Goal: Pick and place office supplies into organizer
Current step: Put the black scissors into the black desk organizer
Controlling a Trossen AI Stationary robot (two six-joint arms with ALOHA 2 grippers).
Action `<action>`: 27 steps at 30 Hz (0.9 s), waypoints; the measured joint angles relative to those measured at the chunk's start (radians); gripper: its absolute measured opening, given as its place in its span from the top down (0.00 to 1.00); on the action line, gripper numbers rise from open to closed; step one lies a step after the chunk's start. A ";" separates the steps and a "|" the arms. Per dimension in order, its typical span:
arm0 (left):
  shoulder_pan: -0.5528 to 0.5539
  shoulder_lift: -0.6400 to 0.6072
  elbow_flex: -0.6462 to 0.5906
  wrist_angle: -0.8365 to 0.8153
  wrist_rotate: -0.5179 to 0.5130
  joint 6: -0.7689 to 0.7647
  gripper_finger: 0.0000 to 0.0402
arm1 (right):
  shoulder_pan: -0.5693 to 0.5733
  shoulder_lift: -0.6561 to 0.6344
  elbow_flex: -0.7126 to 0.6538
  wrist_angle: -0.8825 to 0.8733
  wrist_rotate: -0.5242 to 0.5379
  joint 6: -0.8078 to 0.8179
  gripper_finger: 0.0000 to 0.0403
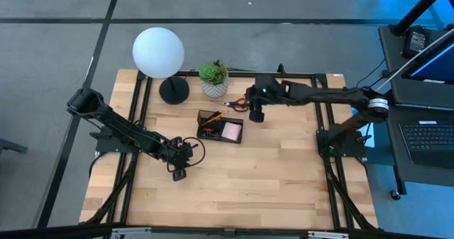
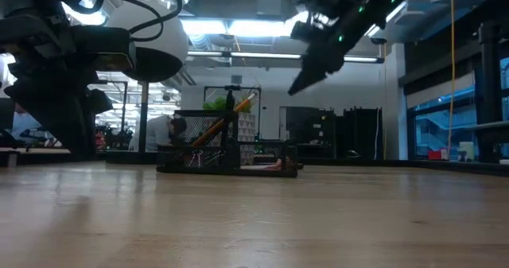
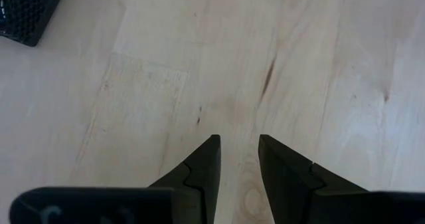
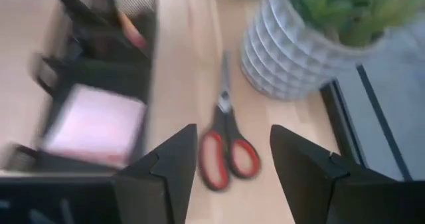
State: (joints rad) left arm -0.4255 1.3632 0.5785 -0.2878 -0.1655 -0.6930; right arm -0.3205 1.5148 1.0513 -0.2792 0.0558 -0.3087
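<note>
The black organizer (image 1: 220,128) sits mid-table with the pink sticky-note pad (image 1: 231,130) in one compartment and an orange pencil (image 1: 213,117) leaning in its taller section. The red-handled scissors (image 4: 226,147) lie flat on the table between the organizer (image 4: 99,71) and the plant pot. My right gripper (image 4: 234,131) is open and hovers above the scissors' handles, well off the table in the low view (image 2: 306,77). My left gripper (image 1: 177,172) waits near the table's near-left, open (image 3: 238,141) over bare wood, with a corner of the organizer (image 3: 26,11) showing.
A potted green plant (image 1: 213,79) in a white pot (image 4: 292,51) stands just beyond the scissors. A lamp with a white globe (image 1: 159,52) and a round black base (image 1: 174,90) stands far-left. Bare wood (image 1: 269,175) lies toward the near edge.
</note>
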 joint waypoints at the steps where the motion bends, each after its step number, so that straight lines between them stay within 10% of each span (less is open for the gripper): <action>1: 0.000 0.000 0.000 0.000 -0.002 0.000 0.76 | -0.020 0.015 0.008 -0.013 -0.006 -0.016 0.52; 27: 0.003 0.000 0.000 0.000 -0.093 0.079 0.76 | -0.118 0.508 0.397 -0.364 -0.032 -0.281 0.59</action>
State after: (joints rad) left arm -0.4229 1.3628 0.5785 -0.2882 -0.2584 -0.6138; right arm -0.4389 2.0227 1.4483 -0.6432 0.0235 -0.5896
